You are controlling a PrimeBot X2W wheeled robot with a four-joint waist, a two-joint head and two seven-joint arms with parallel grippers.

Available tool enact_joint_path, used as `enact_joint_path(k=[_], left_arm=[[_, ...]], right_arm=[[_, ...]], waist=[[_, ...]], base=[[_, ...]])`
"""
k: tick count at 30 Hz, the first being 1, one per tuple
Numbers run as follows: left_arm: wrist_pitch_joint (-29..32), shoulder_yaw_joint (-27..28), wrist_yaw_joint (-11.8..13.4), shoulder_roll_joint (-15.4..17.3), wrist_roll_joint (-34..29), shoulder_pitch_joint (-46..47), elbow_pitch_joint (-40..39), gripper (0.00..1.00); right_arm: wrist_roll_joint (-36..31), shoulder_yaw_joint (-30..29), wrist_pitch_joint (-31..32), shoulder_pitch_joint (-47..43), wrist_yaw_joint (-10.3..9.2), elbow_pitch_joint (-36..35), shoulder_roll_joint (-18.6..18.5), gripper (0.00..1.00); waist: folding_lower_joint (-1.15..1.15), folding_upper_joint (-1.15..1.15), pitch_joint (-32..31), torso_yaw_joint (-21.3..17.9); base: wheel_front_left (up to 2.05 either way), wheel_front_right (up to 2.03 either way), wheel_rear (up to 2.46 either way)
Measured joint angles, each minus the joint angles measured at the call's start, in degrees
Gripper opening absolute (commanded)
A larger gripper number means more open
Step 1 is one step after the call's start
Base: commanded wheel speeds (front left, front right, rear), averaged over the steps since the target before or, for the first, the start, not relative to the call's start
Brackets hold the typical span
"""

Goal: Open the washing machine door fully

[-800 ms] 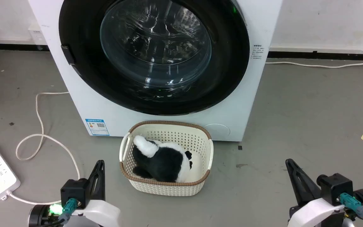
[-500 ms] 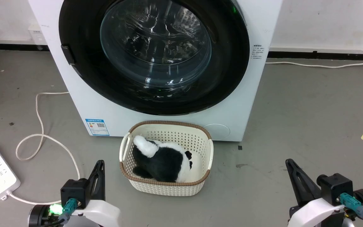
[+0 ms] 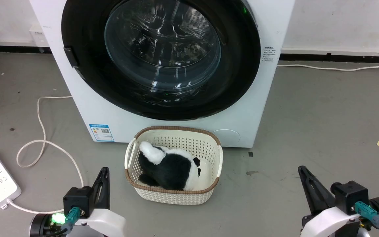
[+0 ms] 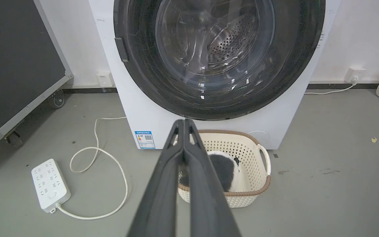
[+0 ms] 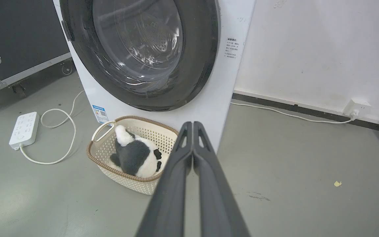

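Faces a white washing machine (image 3: 110, 115) standing on the grey floor (image 3: 324, 115). Finds the washing machine door (image 3: 239, 49) shut flush against that front, a broad glossy black disc with a bulging glass bowl (image 3: 163, 42) at its centre, with no step of the task done yet. Expect a heavy, rigid slab on a hinge: no give, a firm latch to break first, then a long swing outward. Avoid the slick gloss and the glass, poor places to press or pinch (and easy to scratch). Note the pale woven basket (image 3: 176, 197) just in front of the machine's foot, below the door, carrying a black-and-white plush toy (image 3: 169, 168); probably low enough to sit under the swing, though hard to be sure. Holds left hand (image 3: 104, 171) and right hand (image 3: 301, 169) low, well apart from the door, each with fingers pressed together on nothing. Best take hold at the small dark tab (image 3: 71, 56) on the door's left edge, likely the pull, hooking behind it rather than squeezing.
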State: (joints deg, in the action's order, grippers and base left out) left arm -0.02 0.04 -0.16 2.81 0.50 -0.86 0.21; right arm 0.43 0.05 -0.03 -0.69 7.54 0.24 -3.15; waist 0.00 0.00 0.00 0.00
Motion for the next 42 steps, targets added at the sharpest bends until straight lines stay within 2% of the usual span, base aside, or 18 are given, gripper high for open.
enact_joint_path(k=[12, 13, 42], left_arm=[[0.0, 0.0, 0.0, 0.0, 0.0, 0.0, 0.0, 0.00], [0.0, 0.0, 0.0, 0.0, 0.0, 0.0, 0.0, 1.00], [-2.4, -2.2, 1.0, 0.0, 1.0, 0.0, 0.0, 1.00]], right_arm=[[0.0, 0.0, 0.0, 0.0, 0.00, 0.0, 0.0, 0.00], [0.0, 0.0, 0.0, 0.0, 0.00, 0.0, 0.0, 1.00], [1.5, 0.4, -2.4, 0.9, 0.00, 0.0, -0.4, 1.00]], waist=[[0.00, 0.00, 0.0, 0.0], [0.00, 0.00, 0.0, 0.0], [0.00, 0.00, 2.1, 0.6]], base=[[0.00, 0.00, 0.00], [0.00, 0.00, 0.00], [0.00, 0.00, 0.00]])
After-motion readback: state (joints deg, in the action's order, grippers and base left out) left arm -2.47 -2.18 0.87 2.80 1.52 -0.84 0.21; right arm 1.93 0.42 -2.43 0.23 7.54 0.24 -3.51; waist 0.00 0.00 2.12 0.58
